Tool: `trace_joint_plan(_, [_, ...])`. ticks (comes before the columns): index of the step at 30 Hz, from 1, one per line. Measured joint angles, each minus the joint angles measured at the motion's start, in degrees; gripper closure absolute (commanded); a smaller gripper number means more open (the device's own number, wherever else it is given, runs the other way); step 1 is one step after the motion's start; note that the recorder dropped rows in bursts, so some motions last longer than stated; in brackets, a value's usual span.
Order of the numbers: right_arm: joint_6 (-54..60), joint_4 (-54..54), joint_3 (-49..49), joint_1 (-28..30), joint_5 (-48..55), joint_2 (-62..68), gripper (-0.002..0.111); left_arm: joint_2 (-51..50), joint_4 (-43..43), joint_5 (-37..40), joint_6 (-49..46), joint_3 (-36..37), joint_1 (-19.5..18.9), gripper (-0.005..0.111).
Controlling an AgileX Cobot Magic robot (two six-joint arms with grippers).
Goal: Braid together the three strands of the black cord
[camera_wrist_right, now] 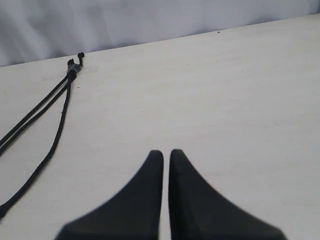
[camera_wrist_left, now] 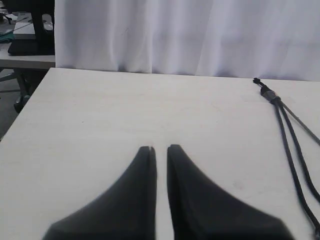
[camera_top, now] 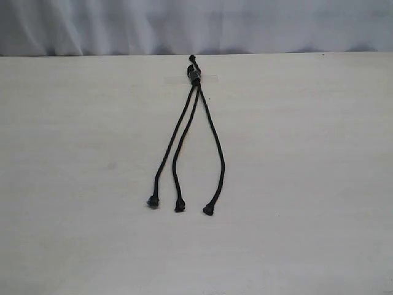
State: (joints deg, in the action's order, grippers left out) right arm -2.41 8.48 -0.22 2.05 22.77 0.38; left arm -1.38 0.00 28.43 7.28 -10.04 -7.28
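The black cord [camera_top: 195, 75] lies flat on the pale table [camera_top: 307, 184], its small clasp near the far edge under a strip of clear tape. From the clasp the three strands [camera_top: 182, 144] fan out toward the near side, uncrossed, ending in knobby tips [camera_top: 179, 206]. Neither gripper appears in the exterior view. In the left wrist view the left gripper [camera_wrist_left: 160, 148] hovers over bare table, jaws nearly together and holding nothing; the cord [camera_wrist_left: 295, 150] lies well off to its side. The right gripper [camera_wrist_right: 166, 152] is likewise shut and empty, apart from the cord [camera_wrist_right: 50, 120].
A white curtain [camera_top: 196, 24] hangs behind the table's far edge. In the left wrist view the table's side edge [camera_wrist_left: 30, 107] shows, with a desk and dark equipment [camera_wrist_left: 27, 30] beyond it.
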Motion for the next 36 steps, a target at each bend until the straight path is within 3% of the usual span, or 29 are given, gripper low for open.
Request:
trace_joint_plan(18, [0.0,0.0,0.0,0.0,-1.21,0.0,0.104,0.0,0.0,0.0,0.0,0.0,1.47,0.098])
trace_joint_plan(32, [0.0,0.0,0.0,0.0,-25.48,0.0,0.104,0.0,0.0,0.0,0.0,0.0,1.47,0.098])
trace_joint_plan(36, [0.0,0.0,0.0,0.0,-28.56,0.0,0.104,0.0,5.05,-4.97,0.0,0.0,1.47,0.098])
